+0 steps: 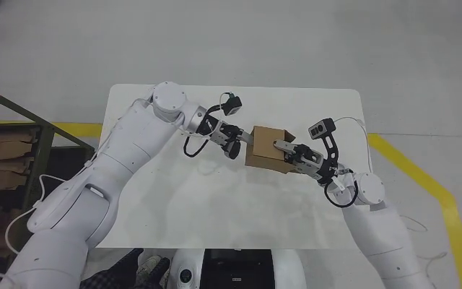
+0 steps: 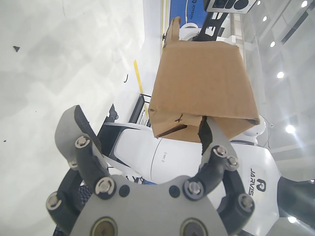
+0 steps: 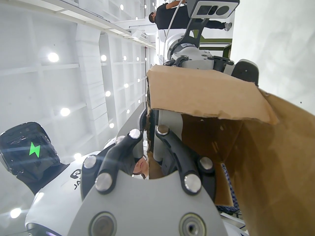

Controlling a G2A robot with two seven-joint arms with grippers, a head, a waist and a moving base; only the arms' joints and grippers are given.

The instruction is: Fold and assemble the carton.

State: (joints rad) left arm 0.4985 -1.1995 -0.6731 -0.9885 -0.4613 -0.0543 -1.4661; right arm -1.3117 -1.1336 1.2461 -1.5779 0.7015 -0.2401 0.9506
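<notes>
The brown carton (image 1: 268, 147) is held up over the middle of the white table (image 1: 180, 209), its open side facing the right arm. My right gripper (image 1: 286, 149) is shut on the carton's wall edge (image 3: 148, 114), and cardboard shows between its fingers (image 3: 137, 136). The carton's inside (image 3: 258, 153) opens beside that gripper, with a flap (image 3: 204, 94) across it. My left gripper (image 2: 145, 124) is open at the carton's other side (image 2: 204, 82). One of its fingers (image 2: 211, 131) touches a bottom flap edge; the other finger (image 2: 81, 121) stands free.
A dark rack with flat cardboard (image 1: 22, 148) stands off the table's left edge. A yellow floor line (image 1: 411, 170) runs past the right side. Bare table surface lies in front of and behind the carton.
</notes>
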